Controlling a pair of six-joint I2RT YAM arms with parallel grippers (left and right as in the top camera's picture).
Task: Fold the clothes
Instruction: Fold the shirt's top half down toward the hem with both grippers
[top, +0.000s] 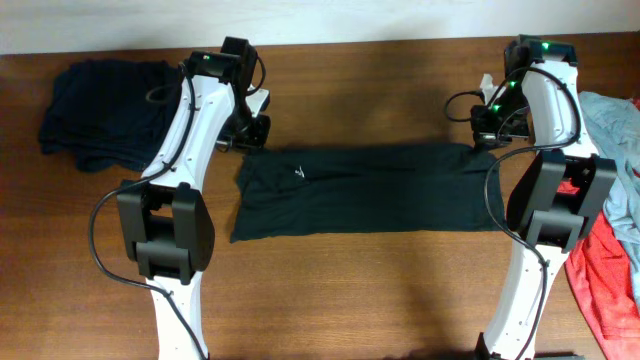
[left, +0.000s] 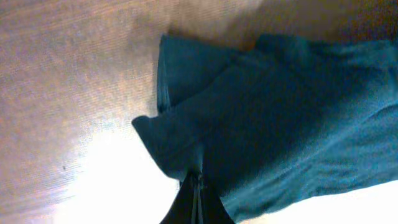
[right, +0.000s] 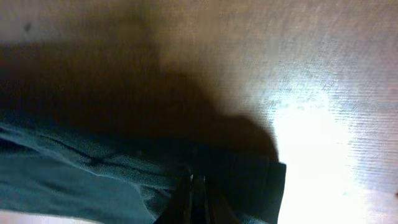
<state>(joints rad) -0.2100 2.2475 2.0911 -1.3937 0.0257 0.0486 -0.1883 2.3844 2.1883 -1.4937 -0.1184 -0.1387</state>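
Brown wood grain covers the table (top: 350, 290), and a pale strip of wall is seen along the far edge in the overhead view. Across the middle of the table a black T-shirt (top: 370, 190) is laid out as a long, flat band running from left to right, with a small white logo (top: 301, 172) showing near its left end. The far left corner of this band is pinched by the left gripper (top: 250, 140); in the left wrist view its fingers (left: 198, 202) are seen pressed tightly together, with a bunched corner of the dark fabric (left: 280, 118) caught between them well above the tabletop. The far right corner is held in the same way by the right gripper (top: 483, 140); in the right wrist view the fingers (right: 193, 196) are closed with no visible gap, and a fold of the shirt (right: 93, 174) is gathered around their tips. A dark navy garment (top: 100, 115) is heaped in a loose pile at the far left of the table, well apart from the shirt. At the right edge a grey-blue garment (top: 615, 130) is draped, and a red garment (top: 605, 270) is spread just below it, partly hidden behind the right arm.
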